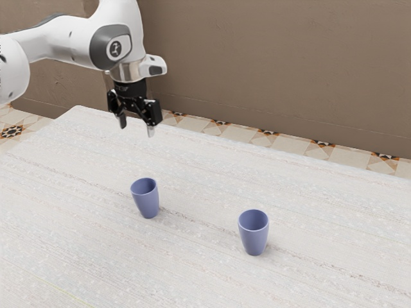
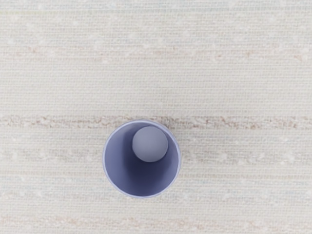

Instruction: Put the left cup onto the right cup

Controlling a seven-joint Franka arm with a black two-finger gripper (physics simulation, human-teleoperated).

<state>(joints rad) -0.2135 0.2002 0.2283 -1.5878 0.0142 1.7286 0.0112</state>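
Observation:
Two blue-violet cups stand upright on the pale table (image 1: 77, 212). The left cup (image 1: 145, 197) is toward the exterior view's left; the right cup (image 1: 253, 231) stands nearer the front and to the right. My black gripper (image 1: 136, 128) hangs well above the table, up and behind the left cup, its fingers open and nothing between them. In the wrist view I look straight down into one cup (image 2: 142, 159), seeing its rim and round bottom.
A brown wall (image 1: 289, 58) rises behind the table, with a strip of patterned floor tiles (image 1: 270, 136) along its base. The table's back edge runs diagonally behind the gripper.

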